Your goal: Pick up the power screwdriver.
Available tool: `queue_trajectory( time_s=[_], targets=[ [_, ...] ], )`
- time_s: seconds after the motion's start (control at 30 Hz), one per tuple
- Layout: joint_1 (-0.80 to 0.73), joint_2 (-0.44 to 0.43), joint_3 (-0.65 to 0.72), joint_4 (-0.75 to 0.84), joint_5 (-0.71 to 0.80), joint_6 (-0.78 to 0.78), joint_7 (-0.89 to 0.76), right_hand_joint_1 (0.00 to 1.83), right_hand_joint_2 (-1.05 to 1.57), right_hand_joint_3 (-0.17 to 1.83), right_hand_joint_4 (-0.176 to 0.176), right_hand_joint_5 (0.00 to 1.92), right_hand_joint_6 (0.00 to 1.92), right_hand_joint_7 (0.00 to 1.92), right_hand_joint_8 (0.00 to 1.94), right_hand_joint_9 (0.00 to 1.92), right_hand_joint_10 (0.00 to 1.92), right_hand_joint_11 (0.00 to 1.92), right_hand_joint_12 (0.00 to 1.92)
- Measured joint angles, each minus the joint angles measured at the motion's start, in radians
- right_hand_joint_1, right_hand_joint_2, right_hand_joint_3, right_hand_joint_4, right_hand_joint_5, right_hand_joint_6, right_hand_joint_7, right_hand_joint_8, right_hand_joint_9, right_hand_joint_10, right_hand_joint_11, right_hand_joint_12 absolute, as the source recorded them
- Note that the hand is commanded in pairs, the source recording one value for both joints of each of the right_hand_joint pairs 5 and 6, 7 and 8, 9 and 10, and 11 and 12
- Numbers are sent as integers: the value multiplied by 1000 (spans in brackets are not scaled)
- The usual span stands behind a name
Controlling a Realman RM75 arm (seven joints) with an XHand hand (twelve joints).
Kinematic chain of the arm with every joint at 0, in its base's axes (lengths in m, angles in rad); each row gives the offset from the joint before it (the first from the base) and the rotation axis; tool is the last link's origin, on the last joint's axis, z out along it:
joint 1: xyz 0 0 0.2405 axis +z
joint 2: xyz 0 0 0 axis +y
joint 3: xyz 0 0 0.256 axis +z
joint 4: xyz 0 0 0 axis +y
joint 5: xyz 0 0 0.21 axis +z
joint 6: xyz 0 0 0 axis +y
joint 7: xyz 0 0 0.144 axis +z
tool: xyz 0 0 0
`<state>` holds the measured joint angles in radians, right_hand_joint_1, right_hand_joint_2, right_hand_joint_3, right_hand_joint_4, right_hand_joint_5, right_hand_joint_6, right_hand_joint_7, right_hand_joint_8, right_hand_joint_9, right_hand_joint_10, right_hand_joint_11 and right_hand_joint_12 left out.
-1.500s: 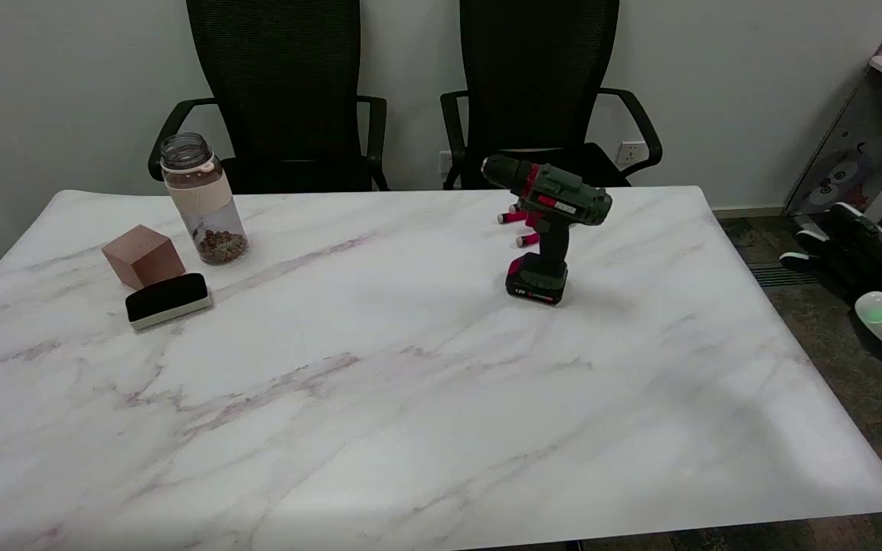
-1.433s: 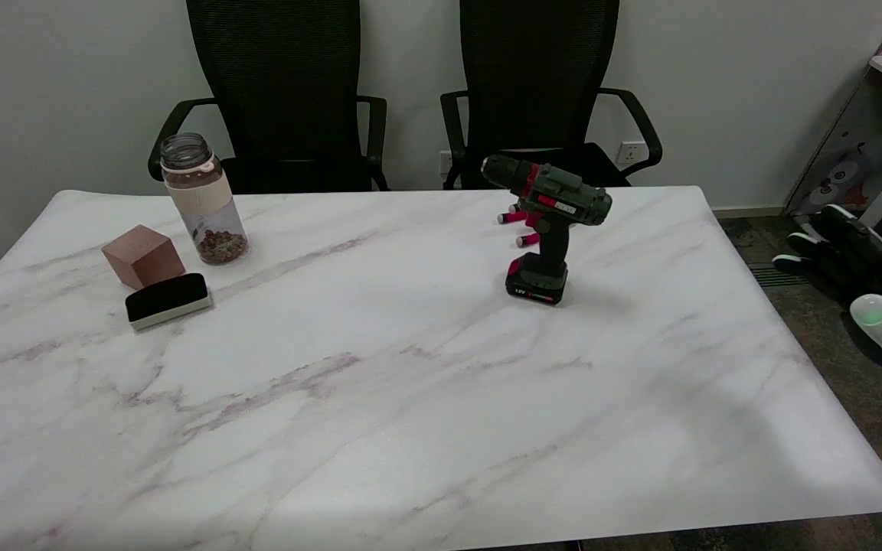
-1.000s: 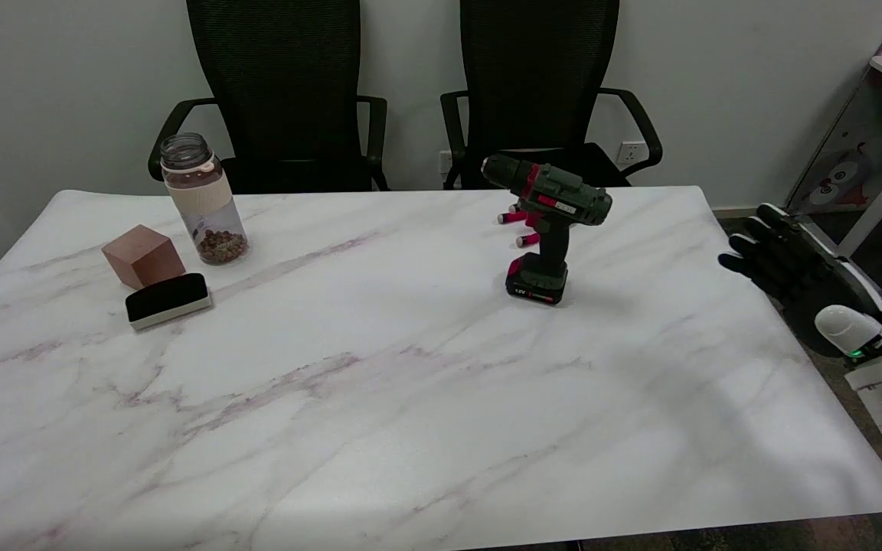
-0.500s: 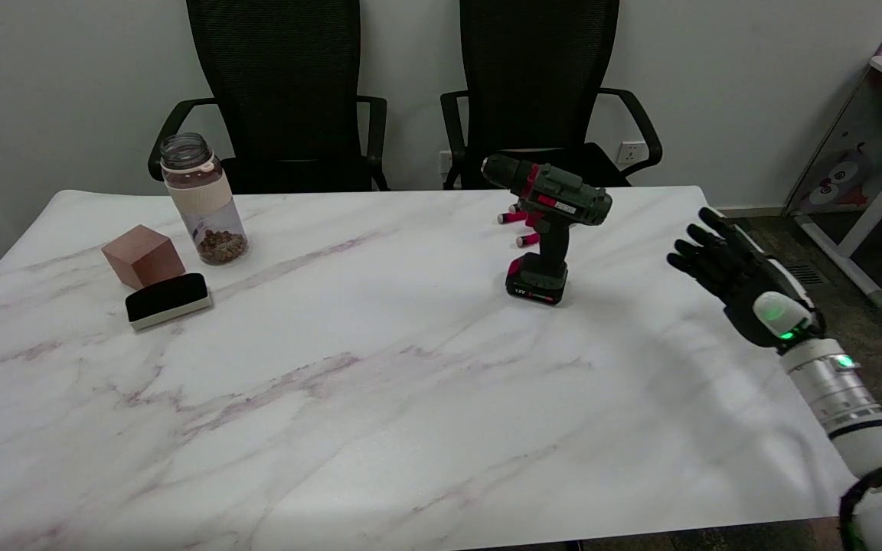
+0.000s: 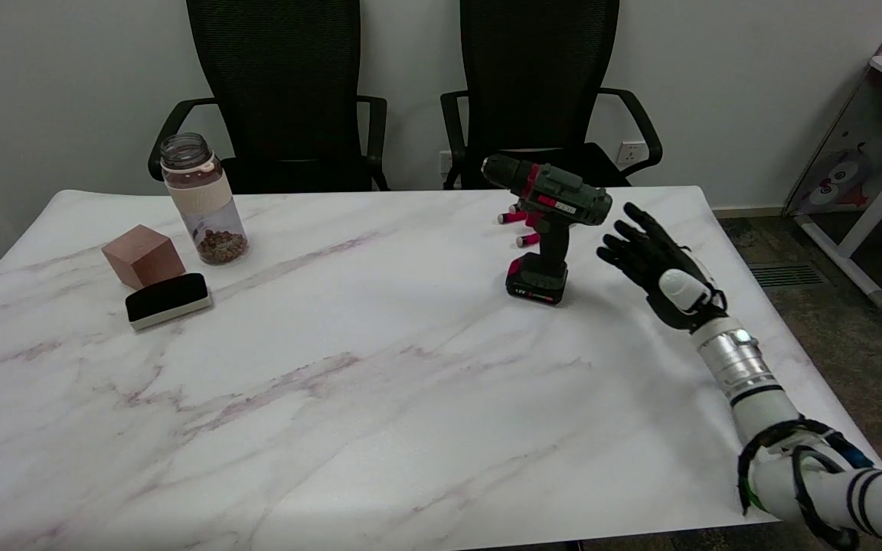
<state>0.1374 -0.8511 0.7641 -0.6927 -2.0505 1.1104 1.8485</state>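
Marble-patterned table (image 5: 380, 398), white with pinkish veins, seen from the head view. Screwdriver (image 5: 548, 222) stands upright on its battery base toward the far right of the table, nose pointing left. Just behind it lie small red bits (image 5: 521, 229). Right of the screwdriver, near but not touching, the right hand (image 5: 651, 264) hovers with fingers spread, holding nothing. Far left of the screwdriver sit a jar (image 5: 202, 200), a brown cube (image 5: 143, 255) and a black eraser (image 5: 168, 300). Behind the screwdriver, two black chairs (image 5: 537, 92) stand against a pale wall (image 5: 739, 84).
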Motion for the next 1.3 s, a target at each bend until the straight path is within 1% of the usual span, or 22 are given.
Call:
queue_trajectory(
  time_s=[0.17, 0.23, 0.67, 1.23, 1.3],
  targets=[
    [68, -33, -37, 22, -3, -50, -10, 933, -473, 884, 165, 211, 211, 211, 211, 326, 326, 405, 405],
    [91, -44, -48, 31, -5, -66, -14, 933, -466, 886, 176, 248, 248, 248, 248, 307, 307, 382, 382],
    [219, -106, -100, 108, -8, -159, -42, 933, -528, 899, 176, 266, 266, 266, 266, 280, 280, 325, 325],
    [309, -138, -138, 159, -10, -231, -72, 935, -574, 880, 176, 252, 252, 252, 252, 270, 270, 288, 288],
    [314, -140, -140, 162, -10, -236, -76, 965, -581, 875, 176, 249, 249, 249, 249, 268, 268, 277, 277]
  ],
)
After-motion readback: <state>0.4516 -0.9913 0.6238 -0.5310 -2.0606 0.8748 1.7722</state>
